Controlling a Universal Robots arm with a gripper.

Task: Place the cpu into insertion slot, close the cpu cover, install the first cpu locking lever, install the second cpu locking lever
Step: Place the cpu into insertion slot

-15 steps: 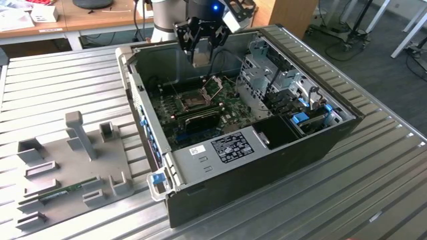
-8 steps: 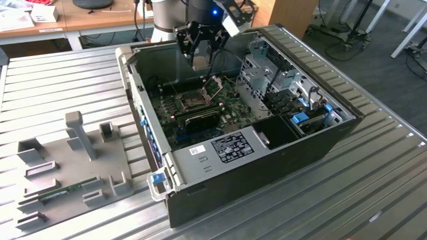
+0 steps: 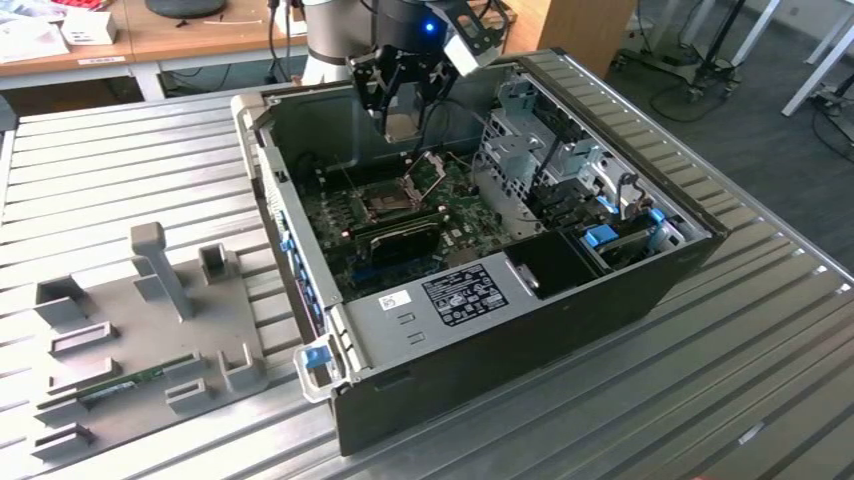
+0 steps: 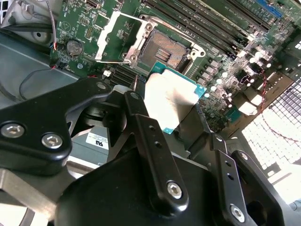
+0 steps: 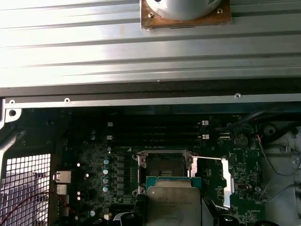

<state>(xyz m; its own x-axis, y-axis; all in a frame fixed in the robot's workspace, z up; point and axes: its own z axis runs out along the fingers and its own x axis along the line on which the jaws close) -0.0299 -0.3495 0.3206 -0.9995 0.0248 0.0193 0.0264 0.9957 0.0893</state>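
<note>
My gripper [image 3: 400, 128] hangs inside the open computer case, shut on the cpu [image 4: 171, 96], a flat square chip with a grey metal top and a green edge. The chip sits between the two black fingers [image 4: 149, 134] and floats above the motherboard, a short way off the insertion slot [image 4: 167, 52]. In the first wrist view the cpu [image 5: 173, 200] lies just beside the bare insertion slot [image 5: 164, 165]. The cpu cover [image 4: 121, 40] is swung open to one side of the socket, its window showing the board beneath. In the exterior view the insertion slot [image 3: 398, 197] lies below the gripper.
The computer case [image 3: 641, 290] lies open on a slatted metal table [image 3: 747, 380]. Long black memory slots [image 5: 155, 134] run beside the socket. A drive cage [image 3: 561, 165] fills the exterior view's right of the case. A grey fixture tray [image 3: 134, 330] sits on the exterior view's left.
</note>
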